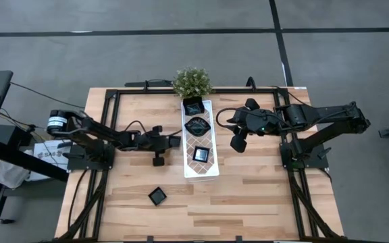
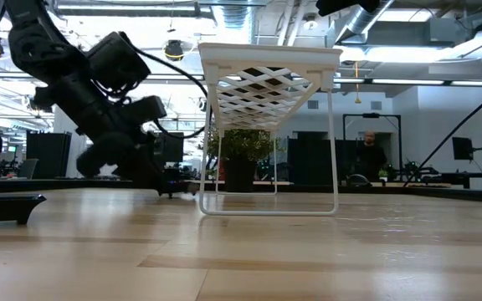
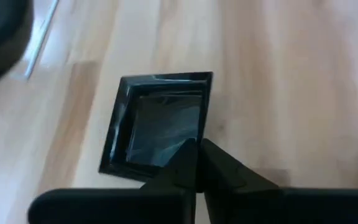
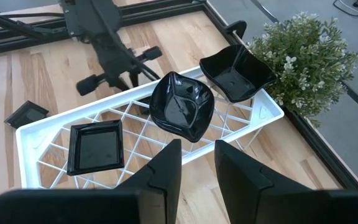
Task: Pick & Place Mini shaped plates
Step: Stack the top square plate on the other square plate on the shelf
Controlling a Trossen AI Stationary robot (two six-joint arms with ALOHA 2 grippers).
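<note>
Down at the tabletop (image 1: pixel 262 196), just beside the left long side of the white lattice tray (image 1: pixel 201 174): the left hand (image 3: pixel 196 149), with both dark fingers (image 3: pixel 229 174) pressed together and only a thin line between them. Right at the tips, flat on the wood, a glossy black square plate (image 3: pixel 160 121), with the fingertips meeting over one of its side walls close to a corner; rim pinched between them or not, cannot tell. Visible just beyond this hand's fingertips in the view from above. Well apart from it, alone on the bare wood nearer to the front edge of the tabletop, a second loose square plate (image 1: pixel 157 196). On the tray, standing on thin white legs in the middle of the tabletop, three more black plates in one row: a wavy-edged plate (image 4: pixel 238 71) at the end nearest to the small potted plant (image 1: pixel 192 81), then a leaf-shaped plate (image 4: pixel 180 106) in the middle, then a flat square tray plate (image 4: pixel 95 146) toward the other end. On the right side of the tray and higher than it, looking down over its long edge, the right hand (image 4: pixel 197 155), fingers apart and nothing between them. Far behind the tabletop, in the room, two persons (image 2: pixel 371 155) standing
</note>
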